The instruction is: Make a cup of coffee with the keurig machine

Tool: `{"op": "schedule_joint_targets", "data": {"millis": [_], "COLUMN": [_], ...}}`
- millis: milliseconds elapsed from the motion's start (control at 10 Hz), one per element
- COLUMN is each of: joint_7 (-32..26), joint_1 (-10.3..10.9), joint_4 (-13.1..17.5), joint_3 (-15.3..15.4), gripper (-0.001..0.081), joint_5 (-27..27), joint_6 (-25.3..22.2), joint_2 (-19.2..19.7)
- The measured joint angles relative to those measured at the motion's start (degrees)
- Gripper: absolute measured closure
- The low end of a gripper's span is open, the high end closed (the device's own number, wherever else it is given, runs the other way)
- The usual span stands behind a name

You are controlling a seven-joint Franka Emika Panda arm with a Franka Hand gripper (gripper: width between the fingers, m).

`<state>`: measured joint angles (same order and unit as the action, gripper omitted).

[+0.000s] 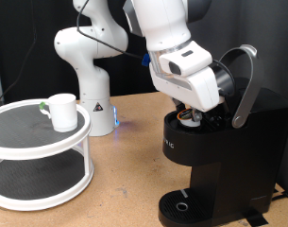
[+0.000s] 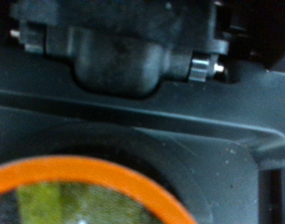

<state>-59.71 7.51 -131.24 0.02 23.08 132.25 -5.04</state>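
Observation:
The keurig machine (image 1: 219, 161) stands at the exterior view's right, black and boxy, its lid raised with the silver-grey handle (image 1: 245, 83) tipped up. My gripper (image 1: 193, 113) reaches down into the open brew chamber under the lid, and its fingertips show in part there. The wrist view is filled by the machine's dark inside (image 2: 142, 56), very close, with an orange-rimmed round thing (image 2: 81, 175) holding a greenish middle; no fingers show in it. The cup (image 1: 61, 111), a white mug, stands on a round shelf at the exterior view's left, far from the gripper.
The white two-tier round shelf (image 1: 21, 137) fills the lower left. The white arm base (image 1: 92, 85) stands behind it on the wooden table (image 1: 129, 170). The machine's round drip tray (image 1: 184, 206) has nothing on it.

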Motion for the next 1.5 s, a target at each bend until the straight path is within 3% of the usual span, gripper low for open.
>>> {"op": "schedule_joint_targets", "data": {"millis": [100,200,300,400,500,1100,1500], "joint_7": [-0.02,-0.08,-0.36,-0.94,-1.85,-10.32,-12.01], "joint_1": [-0.03,-0.02,0.00,-0.01,-0.04,-0.32,-0.77], "joint_4": [-0.50,-0.94,-0.88,-0.89,-0.91,-0.95,-0.58], "joint_3": [0.00,0.01,0.04,0.02,-0.05,-2.13,-4.13], "gripper": [0.0296,0.0296,0.0095,0.0095,0.0020,0.0003,0.0003], "joint_5": [0.00,0.17,0.83,1.69,2.81,13.47,14.53], "joint_6": [0.62,1.93,3.18,3.69,3.87,1.16,-3.90], "joint_2": [0.27,0.83,0.99,1.02,1.03,-1.59,-5.27]}}
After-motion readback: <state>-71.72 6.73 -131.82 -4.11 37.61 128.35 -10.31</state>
